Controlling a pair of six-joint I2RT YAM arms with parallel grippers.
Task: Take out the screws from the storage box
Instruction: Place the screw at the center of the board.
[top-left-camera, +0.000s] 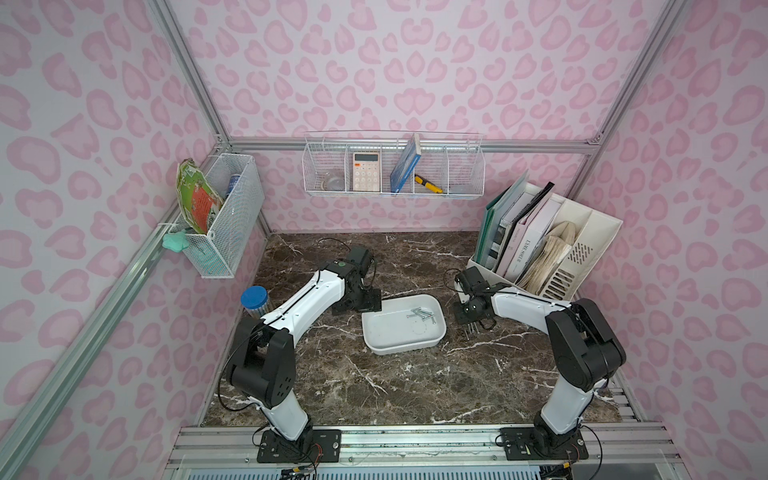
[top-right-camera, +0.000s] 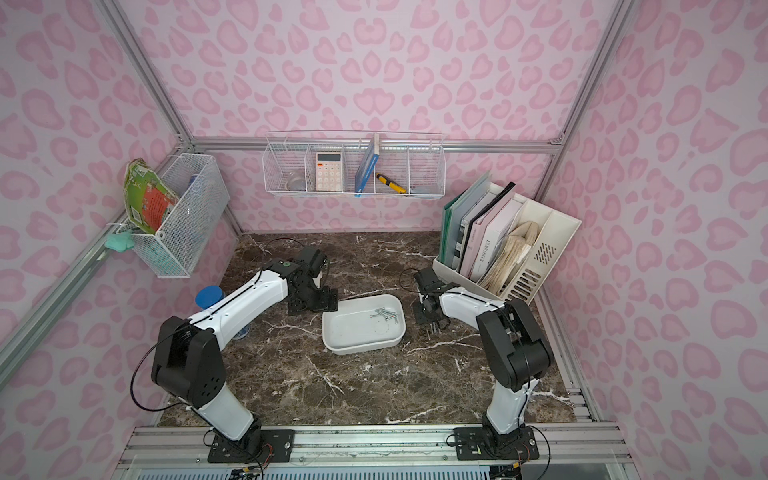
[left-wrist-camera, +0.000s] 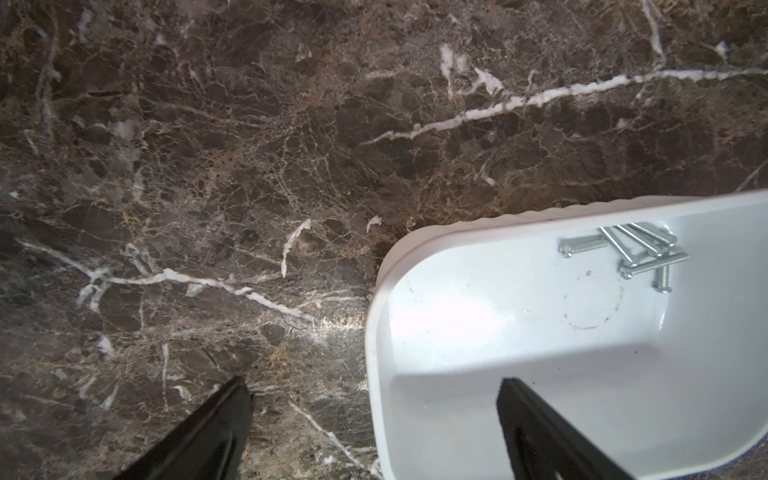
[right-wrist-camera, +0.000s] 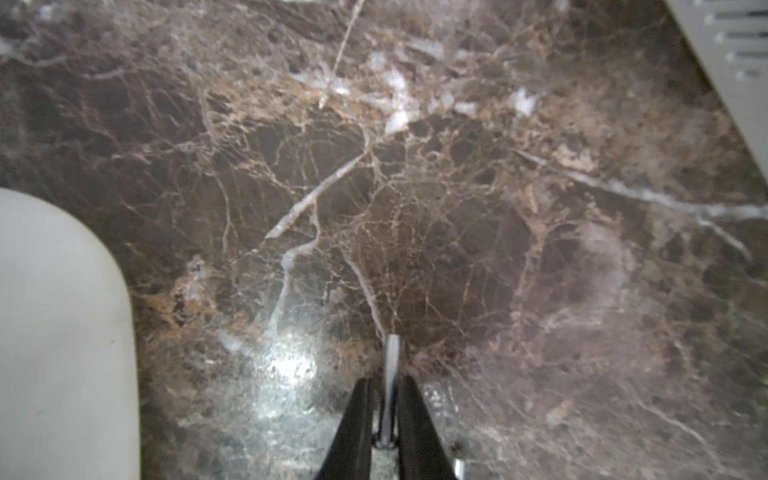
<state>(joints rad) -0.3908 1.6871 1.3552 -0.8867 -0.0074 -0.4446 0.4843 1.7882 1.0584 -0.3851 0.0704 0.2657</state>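
One screw (right-wrist-camera: 392, 353), pinched between the right gripper's (right-wrist-camera: 387, 380) near-shut jaws, could roll across the surface (right-wrist-camera: 540, 249) once dropped; left gripper (left-wrist-camera: 374, 384) gapes.

The right wrist view is soft all over. A screw (right-wrist-camera: 392, 386) stands between my right fingers (right-wrist-camera: 357, 432), its head visible between them, and I cannot tell whether they grip it. The storage box (right-wrist-camera: 58, 332) is cut off at that picture's edge, as is a corner of the file organiser (right-wrist-camera: 735, 54). In the left wrist view my left fingers (left-wrist-camera: 208, 432) and the storage box run off the frame. In both top views the screws (top-left-camera: 422, 316) in the storage box are too small to count, and my left arm (top-left-camera: 307, 301) covers part of the blue-capped jar (top-left-camera: 254, 299).
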